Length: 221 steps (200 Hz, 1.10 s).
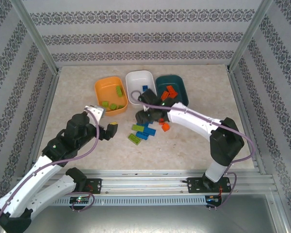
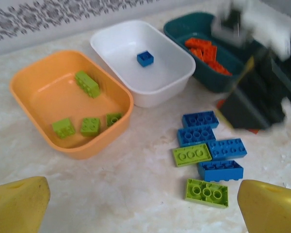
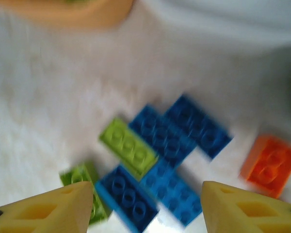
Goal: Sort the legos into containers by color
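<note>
The right fingers (image 1: pixel 153 116), yellow wedge-shaped plastic, stand spread wide and pinch nothing. They hang above a loose cluster of flat studded plastic bricks on the pale, marbled counter (image 2: pixel 126 170). Directly beneath and between them lie glossy blue bricks (image 3: pixel 157 133) packed edge to edge, with a lime green brick (image 3: pixel 128 148) wedged among them. A second lime one lies half under one tip, and a single orange-red brick (image 3: pixel 270 165) sits just past the other tip. The right wrist view is blurred, so the studs show only softly.

The left fingers (image 1: pixel 111 127), of the same yellow plastic, are spread and empty, hovering high over bare counter. The cluster lies just ahead of them, four blue and two lime.

Farther ahead stand three shallow, smooth-walled, rounded-rectangle plastic tubs side by side. The orange tub (image 2: pixel 24 87) holds four lime bricks (image 2: pixel 90 126). The white tub (image 2: pixel 106 41) holds one small blue brick (image 2: pixel 145 58). The dark teal tub (image 2: pixel 177 26) holds a heap of orange-red bricks (image 2: pixel 206 51), just behind the right fingers.
</note>
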Available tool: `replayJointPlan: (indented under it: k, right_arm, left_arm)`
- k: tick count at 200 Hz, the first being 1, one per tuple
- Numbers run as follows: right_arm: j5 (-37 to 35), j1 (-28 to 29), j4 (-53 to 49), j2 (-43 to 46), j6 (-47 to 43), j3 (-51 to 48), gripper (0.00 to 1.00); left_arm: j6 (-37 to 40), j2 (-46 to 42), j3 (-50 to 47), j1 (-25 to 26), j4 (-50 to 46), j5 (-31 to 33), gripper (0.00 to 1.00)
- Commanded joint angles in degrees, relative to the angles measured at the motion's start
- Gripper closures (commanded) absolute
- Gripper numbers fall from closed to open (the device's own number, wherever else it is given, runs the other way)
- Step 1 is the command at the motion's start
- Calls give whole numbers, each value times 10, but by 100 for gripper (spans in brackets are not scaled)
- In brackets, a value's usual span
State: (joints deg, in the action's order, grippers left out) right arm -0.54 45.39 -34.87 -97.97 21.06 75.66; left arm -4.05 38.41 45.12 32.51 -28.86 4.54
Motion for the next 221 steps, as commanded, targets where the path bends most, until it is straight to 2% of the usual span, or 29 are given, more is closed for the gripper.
replayJointPlan:
  k: [1,38,153,221]
  right_arm:
    - [-5,41,3,3,10,-60,39]
    - [-10,63,15,-15,15,-88,39]
    - [-12,67,24,-109,2,-43,42]
    - [-5,65,35,-102,15,-47,60]
  left_arm:
    - [5,-23,-11,-7,21,32,0]
    - [5,-8,-6,-7,10,31,0]
    - [5,4,-5,-7,7,26,0]
    - [6,6,-4,-7,7,22,0]
